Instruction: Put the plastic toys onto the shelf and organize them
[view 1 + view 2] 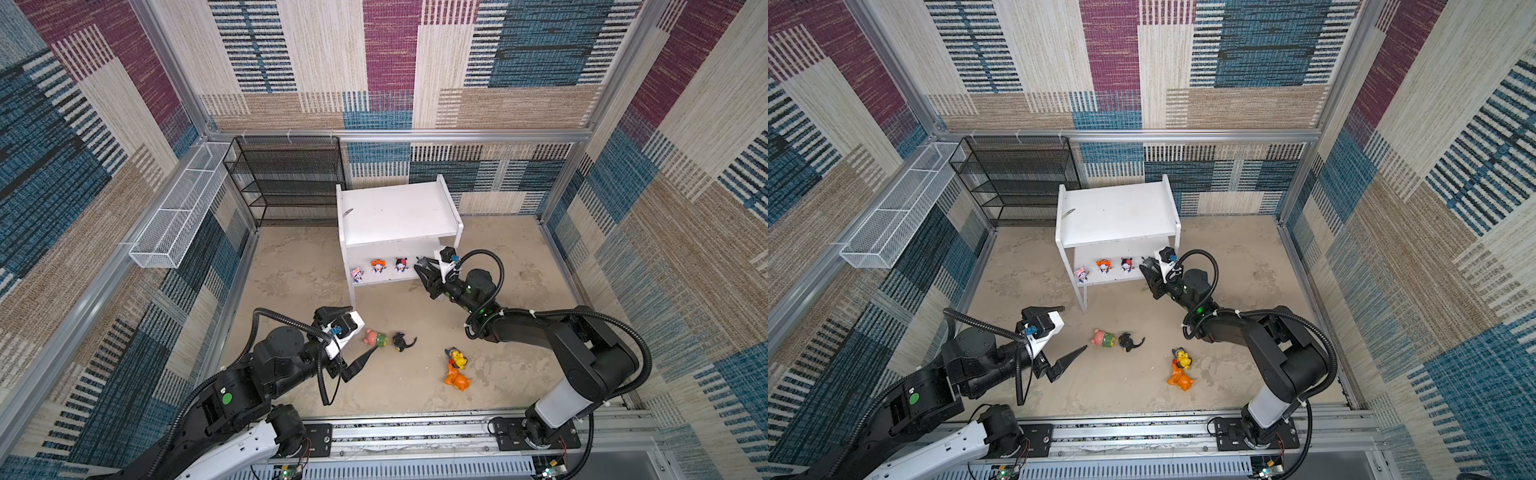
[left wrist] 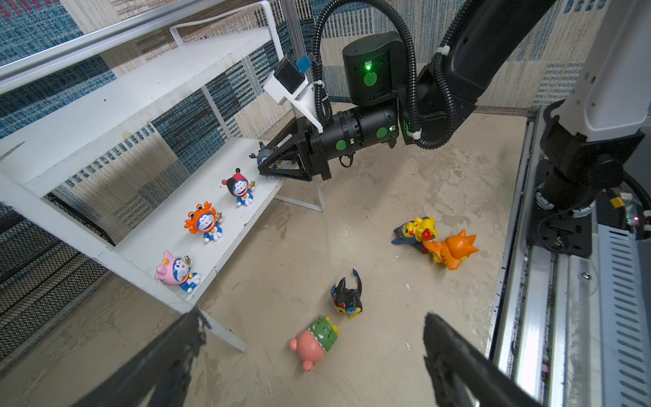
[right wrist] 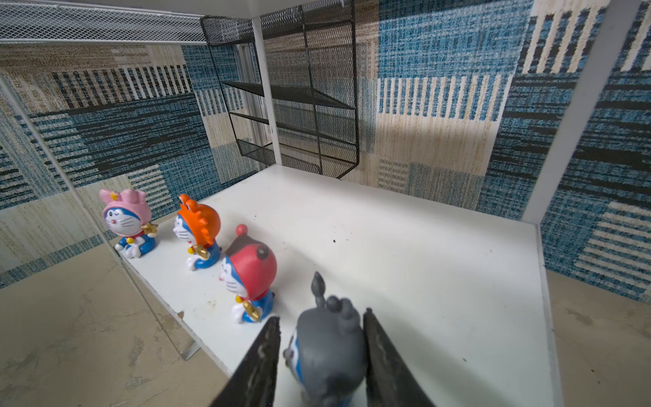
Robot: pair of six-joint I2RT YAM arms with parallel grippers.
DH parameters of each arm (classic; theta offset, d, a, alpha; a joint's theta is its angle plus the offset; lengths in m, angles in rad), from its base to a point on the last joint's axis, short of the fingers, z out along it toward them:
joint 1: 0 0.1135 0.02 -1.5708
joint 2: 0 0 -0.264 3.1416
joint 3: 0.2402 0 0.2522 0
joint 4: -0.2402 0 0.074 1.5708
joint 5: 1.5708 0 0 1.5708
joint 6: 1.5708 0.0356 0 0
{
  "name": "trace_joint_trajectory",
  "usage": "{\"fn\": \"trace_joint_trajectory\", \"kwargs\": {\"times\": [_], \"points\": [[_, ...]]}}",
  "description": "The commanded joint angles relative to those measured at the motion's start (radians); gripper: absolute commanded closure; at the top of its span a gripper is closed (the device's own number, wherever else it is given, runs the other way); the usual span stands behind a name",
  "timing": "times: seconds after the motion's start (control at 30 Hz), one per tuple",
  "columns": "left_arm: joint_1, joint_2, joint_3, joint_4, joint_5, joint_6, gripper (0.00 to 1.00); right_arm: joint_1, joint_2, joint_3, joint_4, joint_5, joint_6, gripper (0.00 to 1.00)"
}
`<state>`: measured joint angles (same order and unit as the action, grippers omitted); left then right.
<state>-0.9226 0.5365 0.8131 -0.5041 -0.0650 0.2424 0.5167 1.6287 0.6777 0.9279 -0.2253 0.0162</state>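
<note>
The right gripper (image 3: 321, 314) brackets the grey toy (image 3: 327, 345), touching one side and a sliver clear of the other, so I cannot tell if it pinches; the toy stands upright on the shelf's (image 3: 422, 264) lower board, just beside the red-hooded toy (image 3: 252, 271).

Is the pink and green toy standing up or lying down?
Lying down: the pink-and-green toy rests on its side on the floor.
</note>
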Motion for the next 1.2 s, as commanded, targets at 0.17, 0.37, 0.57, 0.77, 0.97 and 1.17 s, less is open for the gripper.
{"fn": "trace_joint_trajectory", "kwargs": {"times": [0.17,0.37,0.57,0.77,0.97,1.17], "points": [[0.019,0.001,-0.004,0.033,0.046,0.001,0.01,0.000,-0.006,0.012,0.022,0.005,-0.013,0.56],[0.033,0.000,-0.002,0.035,0.066,-0.002,0.01,0.000,-0.009,0.014,0.018,0.014,-0.016,0.52],[0.040,-0.003,-0.004,0.035,0.075,-0.003,0.01,0.001,-0.012,0.011,0.023,0.030,-0.014,0.49],[0.043,-0.004,-0.004,0.034,0.084,-0.005,0.01,0.000,-0.018,0.009,0.024,0.037,-0.013,0.44],[0.050,-0.003,-0.006,0.035,0.093,-0.006,0.01,0.000,-0.026,0.008,0.025,0.038,-0.011,0.41],[0.054,-0.007,-0.007,0.035,0.101,-0.006,0.01,0.000,-0.032,-0.001,0.028,0.041,-0.006,0.41]]}}
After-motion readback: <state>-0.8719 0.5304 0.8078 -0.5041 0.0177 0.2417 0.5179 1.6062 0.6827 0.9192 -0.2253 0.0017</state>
